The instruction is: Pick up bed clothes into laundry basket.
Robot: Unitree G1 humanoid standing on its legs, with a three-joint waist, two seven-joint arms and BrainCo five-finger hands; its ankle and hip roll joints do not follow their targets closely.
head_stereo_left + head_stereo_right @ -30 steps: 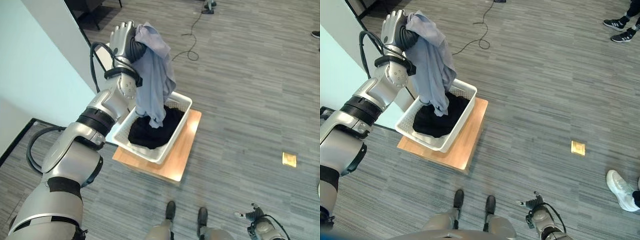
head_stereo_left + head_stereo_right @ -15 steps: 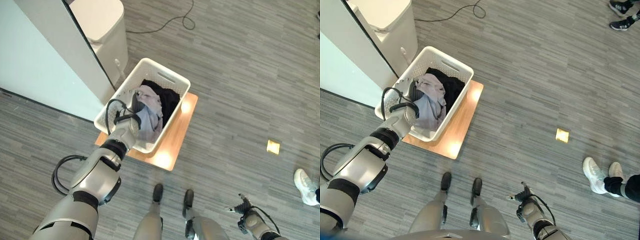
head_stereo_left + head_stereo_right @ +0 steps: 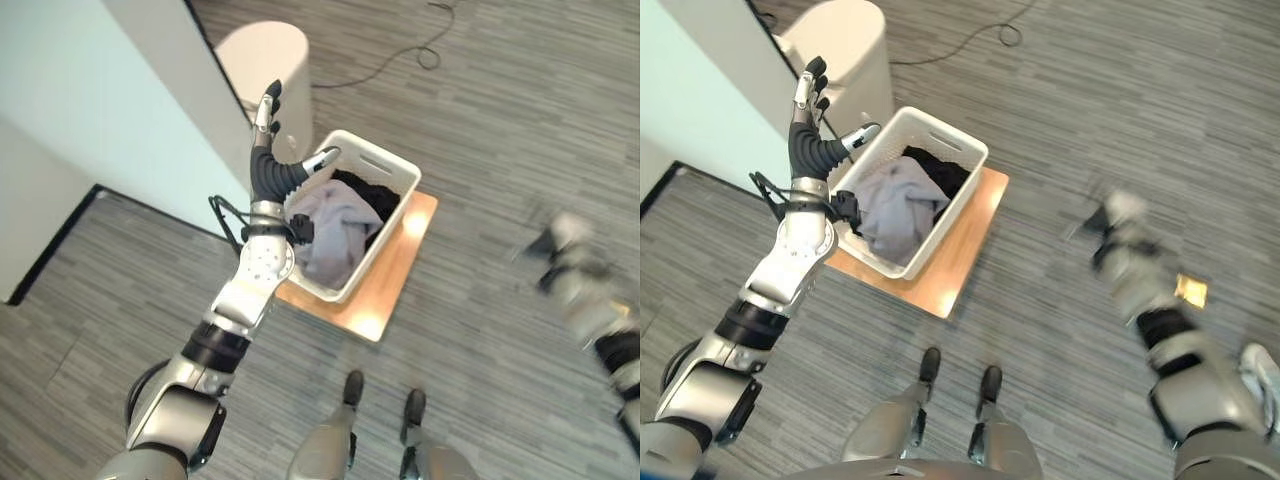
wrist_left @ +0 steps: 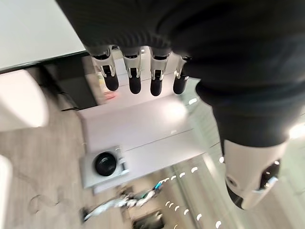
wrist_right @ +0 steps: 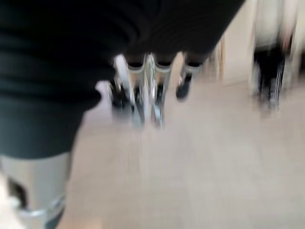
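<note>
Grey wood-grain plank floor [image 3: 520, 130], low wooden platform [image 3: 392, 282] bearing white perforated plastic laundry basket [image 3: 392, 170]. Inside it, pale lavender-grey crumpled garment [image 3: 895, 205] over black clothing [image 3: 940, 168]. Left hand [image 3: 812, 135] raised beside basket, fingers straight and spread, holding nothing. Right hand [image 3: 1118, 240] blurred, fingers extended, empty.

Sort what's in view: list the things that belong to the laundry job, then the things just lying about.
Job:
grey garment, in the basket
black clothes, under it
white laundry basket
left robot hand, open, raised
wooden board under the basket

Lying about:
white bin
floor cable
small tan square
</note>
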